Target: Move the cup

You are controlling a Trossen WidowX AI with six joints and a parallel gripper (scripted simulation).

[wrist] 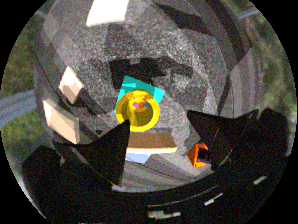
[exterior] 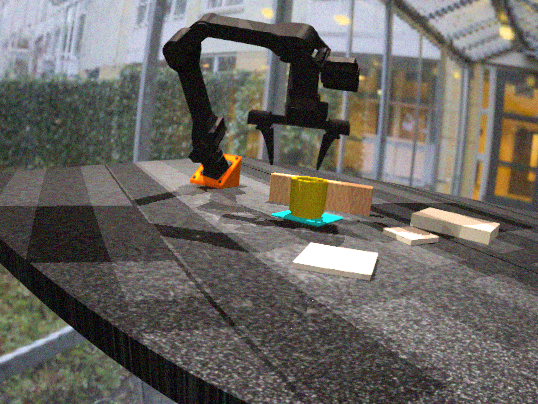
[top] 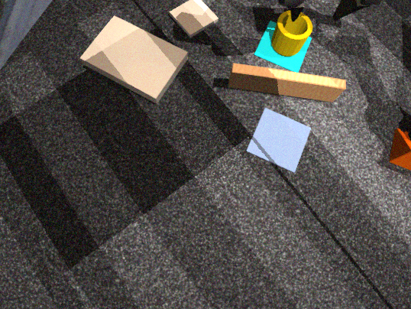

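Note:
The yellow cup [top: 288, 45] [exterior: 308, 199] [wrist: 154, 121] stands upright on the cyan pad [top: 263, 49] [exterior: 333, 218] [wrist: 158, 93]. Several small coloured marbles [wrist: 141, 105] show inside it in the wrist view. The pale blue pad [top: 279, 139] [wrist: 137, 157] lies bare on the other side of the wooden wall; it is hidden in the exterior view. My gripper [top: 315, 19] [exterior: 295, 164] [wrist: 159, 117] is wide open and empty. Its fingertips are above the cup's rim and clear of it, with one finger over the cup in the top view.
A low wooden wall [top: 286, 82] [exterior: 350, 199] [wrist: 152, 142] stands between the pads. A large beige block [top: 134, 57] [exterior: 452, 225], a small beige block [top: 194, 17] [exterior: 411, 235] and a white slab [exterior: 337, 260] [wrist: 107, 11] lie around. The arm's orange base [exterior: 230, 172] is behind.

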